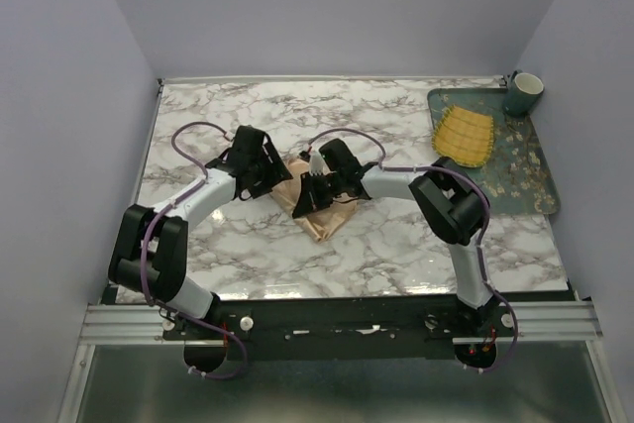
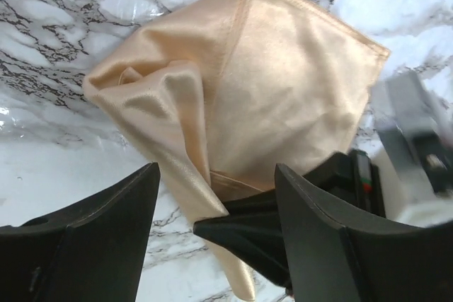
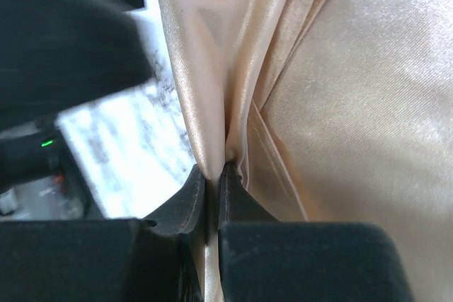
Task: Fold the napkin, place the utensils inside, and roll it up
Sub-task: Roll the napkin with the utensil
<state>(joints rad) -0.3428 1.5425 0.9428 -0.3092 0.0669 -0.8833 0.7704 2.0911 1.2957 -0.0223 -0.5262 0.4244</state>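
On the marble tabletop (image 1: 396, 245), crumpled napkin (image 1: 319, 223), pale lilac walls (image 1: 337, 7)

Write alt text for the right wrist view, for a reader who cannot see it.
The right pincer is shut on a pinched fold of the peach napkin, whose glossy cloth fills most of the frame. White marble tabletop shows at the left, below a blurred dark shape.

White-and-grey marble table (image 1: 396, 245), peach napkin (image 1: 319, 228) bunched near its middle, grey-green tray (image 1: 530, 180) at its far right corner
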